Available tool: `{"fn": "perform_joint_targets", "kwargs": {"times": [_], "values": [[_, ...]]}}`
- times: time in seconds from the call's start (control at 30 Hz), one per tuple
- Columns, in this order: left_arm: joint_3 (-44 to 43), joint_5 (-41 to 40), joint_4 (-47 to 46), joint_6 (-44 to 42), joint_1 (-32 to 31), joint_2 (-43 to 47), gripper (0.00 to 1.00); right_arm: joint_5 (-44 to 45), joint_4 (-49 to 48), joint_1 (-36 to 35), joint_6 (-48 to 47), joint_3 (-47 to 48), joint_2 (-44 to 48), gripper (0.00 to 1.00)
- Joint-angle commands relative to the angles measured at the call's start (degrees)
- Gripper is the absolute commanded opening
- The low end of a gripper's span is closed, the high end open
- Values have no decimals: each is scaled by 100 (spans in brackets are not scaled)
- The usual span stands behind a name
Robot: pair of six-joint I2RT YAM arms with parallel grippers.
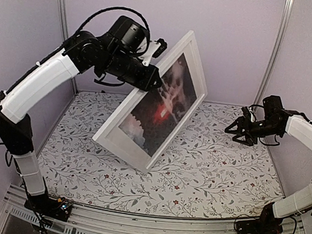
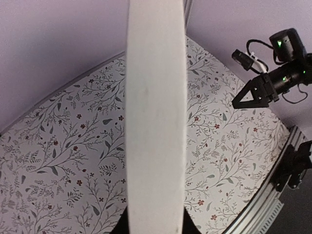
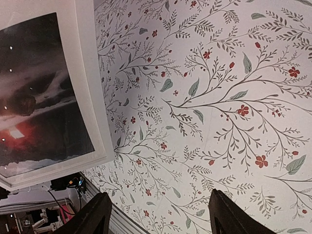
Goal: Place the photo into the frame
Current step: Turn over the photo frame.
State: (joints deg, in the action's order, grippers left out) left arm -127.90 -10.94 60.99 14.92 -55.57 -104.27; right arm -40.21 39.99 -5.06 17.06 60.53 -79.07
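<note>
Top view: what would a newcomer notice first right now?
The white frame, with the dark, red-glowing photo showing in it, stands steeply tilted mid-scene, held by its upper-left edge in the left gripper. Its lowest corner points down at the floral table; whether it touches, I cannot tell. The right gripper hangs open at the far right, apart from the frame.

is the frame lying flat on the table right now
No, the frame is tilted steeply above the table, gripped at one long edge by the left gripper, with only its lower corner near the surface.
</note>
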Motion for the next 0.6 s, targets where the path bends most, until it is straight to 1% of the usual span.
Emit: {"fn": "perform_joint_targets", "kwargs": {"times": [0.0,0.1,0.17,0.3,0.4,0.57], "values": [[598,1797,-1719,968,912,925,0,-70,-169,40,21,13,-65,72],[1285,2518,-2233,1417,1457,1218,0,-112,-248,35,47,-58,-60,73],[1910,2971,-2722,1787,1773,1484,0,-125,-298,34,62,-114,-64,72],[3353,3921,-4122,2622,2309,1878,0,-184,-395,37,86,-224,-74,72],[4054,4309,-4859,3174,2620,2057,0,-206,-440,36,94,-281,-65,73],[4979,4537,-5755,3910,2845,2232,0,-264,-515,40,95,-359,-82,73]]}}
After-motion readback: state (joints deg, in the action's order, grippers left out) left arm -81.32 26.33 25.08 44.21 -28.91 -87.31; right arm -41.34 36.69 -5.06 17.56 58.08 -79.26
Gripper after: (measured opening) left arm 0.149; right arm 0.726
